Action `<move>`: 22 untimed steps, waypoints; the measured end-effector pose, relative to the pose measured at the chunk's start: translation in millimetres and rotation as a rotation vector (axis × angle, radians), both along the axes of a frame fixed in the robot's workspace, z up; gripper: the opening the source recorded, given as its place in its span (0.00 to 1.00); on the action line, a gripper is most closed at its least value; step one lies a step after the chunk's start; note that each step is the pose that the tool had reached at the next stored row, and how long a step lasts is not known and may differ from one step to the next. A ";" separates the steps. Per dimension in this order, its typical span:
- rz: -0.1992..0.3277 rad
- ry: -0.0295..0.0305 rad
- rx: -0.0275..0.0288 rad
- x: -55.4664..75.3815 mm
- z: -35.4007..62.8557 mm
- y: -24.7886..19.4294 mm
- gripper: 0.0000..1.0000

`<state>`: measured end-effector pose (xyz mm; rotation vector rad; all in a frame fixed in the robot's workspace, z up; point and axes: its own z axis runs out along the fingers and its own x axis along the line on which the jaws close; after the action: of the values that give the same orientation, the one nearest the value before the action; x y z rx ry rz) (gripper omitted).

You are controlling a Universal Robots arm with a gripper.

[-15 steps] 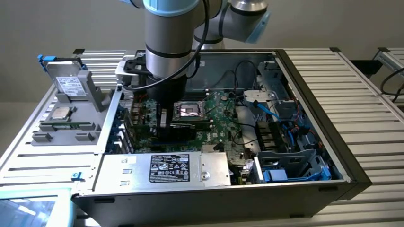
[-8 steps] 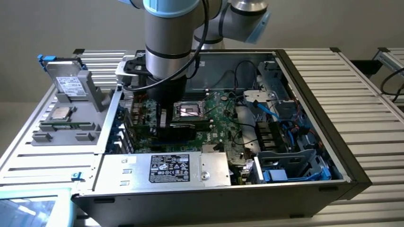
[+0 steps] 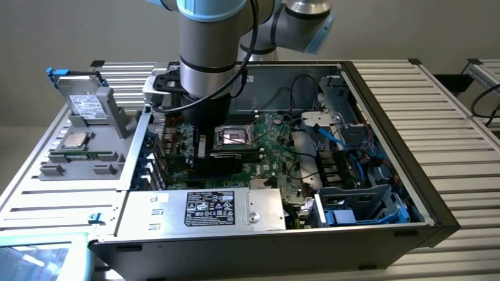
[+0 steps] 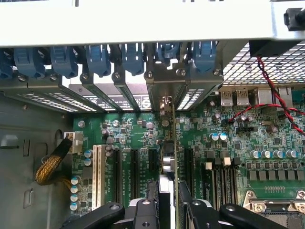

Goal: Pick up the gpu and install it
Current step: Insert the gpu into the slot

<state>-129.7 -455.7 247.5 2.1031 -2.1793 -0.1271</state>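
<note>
Now you're mid-install: your end effector (image 4: 167, 202), part closed, grips the gpu (image 4: 168, 160) edge-on at the motherboard (image 4: 128, 129) slot beneath it; seating likely needs a square, straight push

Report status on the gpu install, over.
End effector down inside the case, shut on the gpu. Held upright, edge-on over the motherboard slots, bracket at the rear openings. Red-black wires off to the side, apart from it.

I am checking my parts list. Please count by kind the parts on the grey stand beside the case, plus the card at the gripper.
processor chip: 1
memory stick: 1
drive: 1
gpu: 1
Total: 4
</note>
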 end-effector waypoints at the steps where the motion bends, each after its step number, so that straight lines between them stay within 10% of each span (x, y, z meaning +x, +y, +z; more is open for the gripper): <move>1: 0.000 0.0000 0.0000 0.0 0.0 0.0 0.28; 22: -0.005 0.0012 0.0008 -3.0 3.0 -0.7 0.28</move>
<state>-132.7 -456.4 250.5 2.0977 -2.1842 -0.1296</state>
